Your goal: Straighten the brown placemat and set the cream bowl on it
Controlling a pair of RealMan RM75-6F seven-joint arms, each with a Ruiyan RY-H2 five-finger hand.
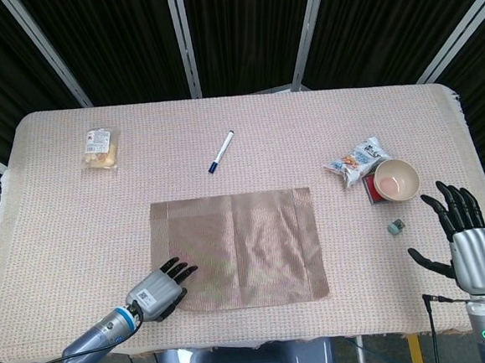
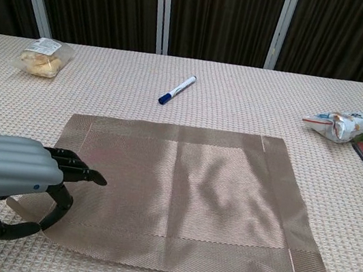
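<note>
Left hand point(image 2: 12, 182) pinches mat point(image 1: 238, 249) corner, lower left, I think. Risk: pulling further bunches or skews it. Right hand point(image 1: 464, 240) empty, fingers spread; bowl point(image 1: 396, 179) upper right, on table.

Setup's pretty plain: one big table point(image 1: 248, 139) covered edge to edge in a pinkish-beige woven cloth point(image 1: 77, 220), a bit frayed along the sides. Behind it hangs a dark, nearly black pleated curtain point(image 2: 221, 18), split up by pale metal frame bars point(image 2: 161, 10) running up at angles. Light is even and soft, with no harsh shadows on the tabletop.
</note>
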